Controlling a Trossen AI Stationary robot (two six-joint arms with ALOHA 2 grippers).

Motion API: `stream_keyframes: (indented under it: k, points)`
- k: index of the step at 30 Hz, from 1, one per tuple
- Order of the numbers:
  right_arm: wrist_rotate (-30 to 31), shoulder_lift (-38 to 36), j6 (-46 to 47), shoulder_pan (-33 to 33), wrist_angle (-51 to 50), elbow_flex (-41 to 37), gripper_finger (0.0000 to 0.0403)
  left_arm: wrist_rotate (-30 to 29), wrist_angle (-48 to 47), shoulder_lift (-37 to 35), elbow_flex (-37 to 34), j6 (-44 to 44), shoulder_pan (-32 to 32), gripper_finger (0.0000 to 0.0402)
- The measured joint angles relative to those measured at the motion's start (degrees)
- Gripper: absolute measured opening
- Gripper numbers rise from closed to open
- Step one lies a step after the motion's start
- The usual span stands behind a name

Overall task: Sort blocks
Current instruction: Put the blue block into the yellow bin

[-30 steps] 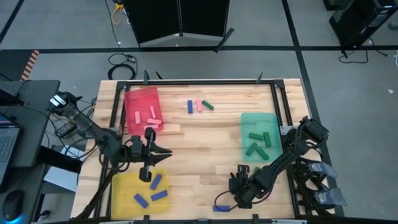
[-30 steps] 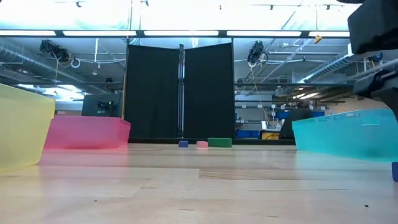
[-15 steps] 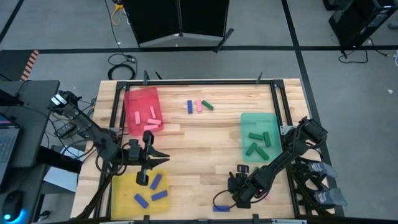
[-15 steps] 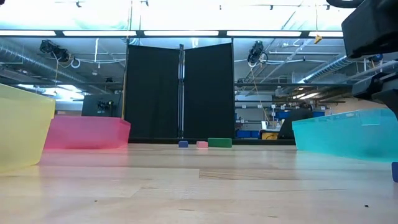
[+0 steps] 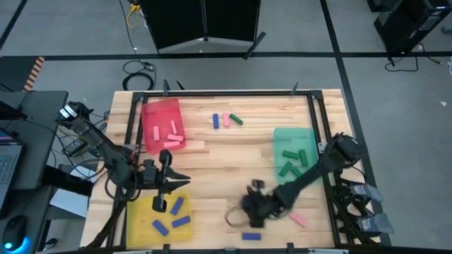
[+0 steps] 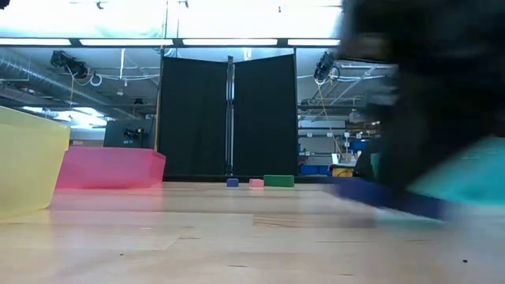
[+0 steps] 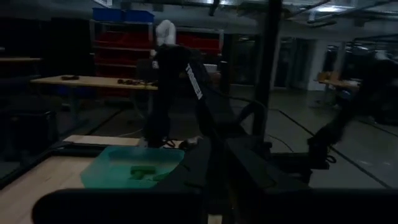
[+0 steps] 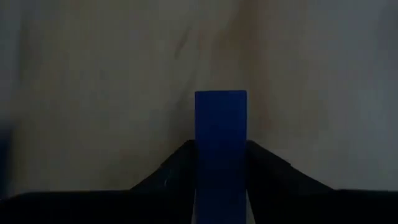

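Observation:
My right gripper (image 5: 244, 209) is low over the table's near middle, shut on a blue block (image 8: 221, 121). In the low view it is a dark blur (image 6: 426, 102). My left gripper (image 5: 185, 180) hangs slightly open at the yellow tray's (image 5: 138, 212) far edge, holding nothing. A blue block (image 5: 251, 236) and a pink block (image 5: 298, 220) lie flat on the table near the right gripper. A blue (image 5: 216, 121), a pink (image 5: 227, 120) and a green block (image 5: 236, 119) lie together toward the far edge. My right gripper pinches the blue block between its two fingers (image 8: 177, 165), which lie on the block's two long sides. The block's free end (image 8: 221, 99) sticks out past the fingertips toward the wooden table top. Blur hides whether that end is clear of the wood.
The red tray (image 5: 151, 113) at far left holds pink blocks, and the green tray (image 5: 308, 135) at right holds green ones. The yellow tray at near left holds blue ones (image 5: 176, 205). Bare wood lies between the trays in the table's middle.
My right gripper has swept toward the table's left edge and a little toward the far edge, carrying the blue block. This uncovered the pink block where it had been. My left gripper has drifted slightly toward the near edge, over the yellow tray.

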Motion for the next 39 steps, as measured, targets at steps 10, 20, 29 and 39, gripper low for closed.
stream_keyframes:
  k: [10,20,29,39]
  points:
    - [-0.9,-0.3,-18.1,-10.6,36.8,1.1,0.0117,-2.1,0.7,-7.7,0.0,0.6,-3.5,0.0053]
    - [-4.9,11.0,-20.4,-13.0,62.0,10.4,0.0117,-5.0,0.5,-10.1,0.0,4.6,-5.5,0.0053]
    - [-12.3,26.7,-19.5,-13.1,57.5,33.1,0.0117,-6.6,0.9,-10.2,0.0,4.7,-5.5,0.0053]
    - [-15.6,33.1,-16.4,-13.4,50.7,43.4,0.024,-10.1,0.5,-10.2,0.0,4.6,-5.5,0.0053]
